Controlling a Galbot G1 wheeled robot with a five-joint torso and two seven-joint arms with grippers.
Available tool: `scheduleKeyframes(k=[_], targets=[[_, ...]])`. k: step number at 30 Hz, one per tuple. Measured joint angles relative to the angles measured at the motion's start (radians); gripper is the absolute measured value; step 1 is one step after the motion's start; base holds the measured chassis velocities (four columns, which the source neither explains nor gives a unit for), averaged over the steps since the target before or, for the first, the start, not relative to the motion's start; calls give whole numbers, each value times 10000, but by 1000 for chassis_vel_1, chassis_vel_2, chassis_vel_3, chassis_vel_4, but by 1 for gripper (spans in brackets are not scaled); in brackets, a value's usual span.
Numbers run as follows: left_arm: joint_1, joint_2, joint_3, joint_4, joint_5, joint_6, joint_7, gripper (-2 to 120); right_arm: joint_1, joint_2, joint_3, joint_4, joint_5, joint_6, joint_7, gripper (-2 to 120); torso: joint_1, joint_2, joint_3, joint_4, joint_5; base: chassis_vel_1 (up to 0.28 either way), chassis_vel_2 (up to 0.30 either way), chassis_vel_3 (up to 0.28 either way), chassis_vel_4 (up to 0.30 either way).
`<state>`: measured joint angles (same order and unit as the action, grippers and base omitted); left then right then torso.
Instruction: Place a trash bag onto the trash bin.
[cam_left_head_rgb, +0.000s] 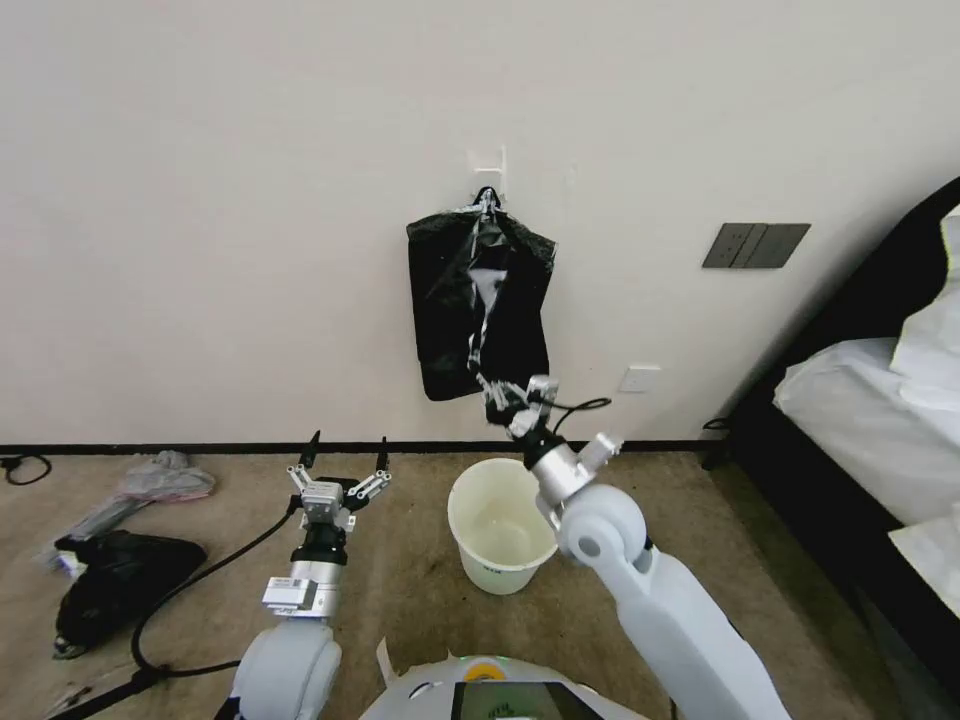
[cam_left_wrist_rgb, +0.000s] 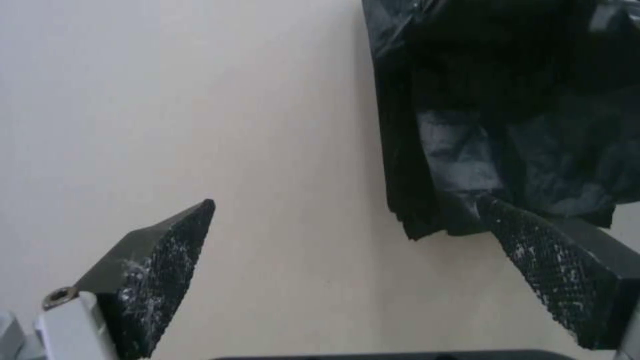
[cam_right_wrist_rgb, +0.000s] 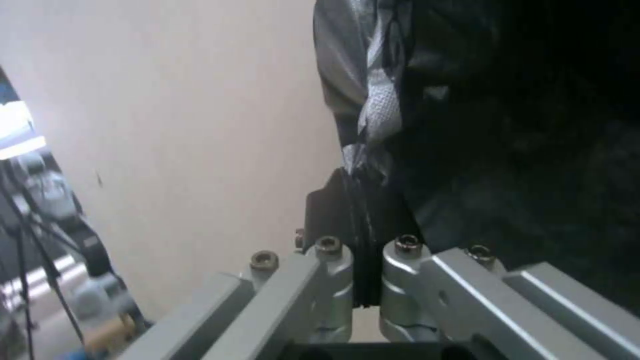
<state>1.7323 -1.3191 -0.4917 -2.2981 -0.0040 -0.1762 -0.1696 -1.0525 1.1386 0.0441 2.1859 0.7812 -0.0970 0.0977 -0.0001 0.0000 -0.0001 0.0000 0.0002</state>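
- I read no legible writing anywhere.
- My right claw (cam_left_head_rgb: 497, 391) is clamped on the trash bag (cam_left_head_rgb: 480, 300) hanging from the wall hook, above the trash bin (cam_left_head_rgb: 500, 525).
- My left claw (cam_left_head_rgb: 345, 462) gapes wide, holding nothing.

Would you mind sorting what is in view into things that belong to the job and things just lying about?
Belongs to the job:
trash bag, hanging on the wall, a fold of its front pinched by the right gripper
trash bin
left gripper, open, apart from the bag

Just lying about:
black sack
grey plastic
bed
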Motion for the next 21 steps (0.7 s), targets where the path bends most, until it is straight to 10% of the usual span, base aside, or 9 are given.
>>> scheduleKeyframes(k=[21], targets=[[-90, 124, 55, 100, 24, 24, 102, 100, -1486, -1690, -218, 507, -2818, 872, -824, 0, 1, 0, 1, 1, -2, 0, 0, 0, 0]])
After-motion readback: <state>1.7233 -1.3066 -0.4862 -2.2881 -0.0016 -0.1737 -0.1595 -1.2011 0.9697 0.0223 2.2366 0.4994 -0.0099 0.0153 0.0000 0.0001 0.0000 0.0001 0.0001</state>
